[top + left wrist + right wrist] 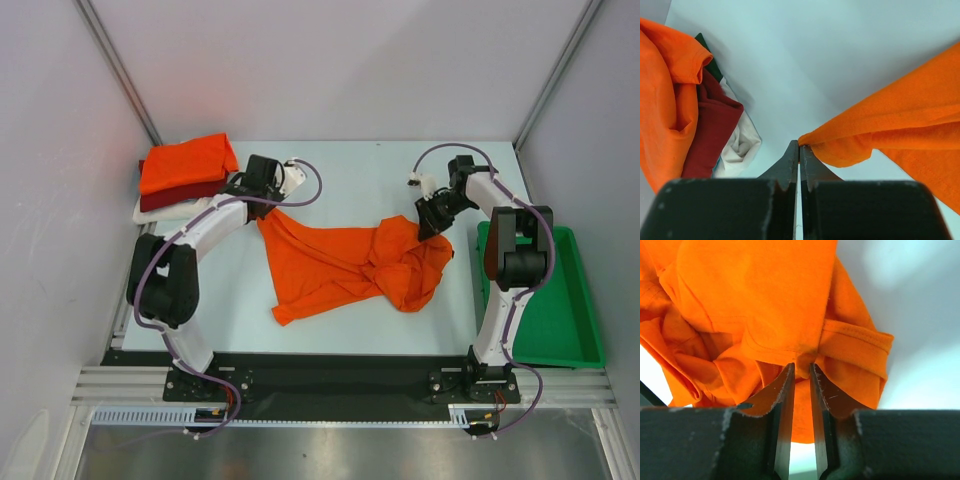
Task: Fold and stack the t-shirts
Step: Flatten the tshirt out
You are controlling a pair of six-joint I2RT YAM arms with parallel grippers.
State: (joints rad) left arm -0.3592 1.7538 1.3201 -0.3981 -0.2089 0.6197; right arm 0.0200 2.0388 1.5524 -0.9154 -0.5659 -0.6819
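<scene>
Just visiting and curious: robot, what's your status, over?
Left gripper shut on a corner of the orange t-shirt. Right gripper part open at its bunched end. Shirt crumpled, not yet folded. Folded stack and green tray off to the sides.

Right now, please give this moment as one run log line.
left hand: shut on crumpled orange t-shirt edge | right hand: part open at same shirt | folded stack: far left, orange on top

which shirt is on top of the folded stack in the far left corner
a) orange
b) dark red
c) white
a, the orange shirt lies on top, with the dark red shirt under it and the white shirt showing at the bottom.
</scene>
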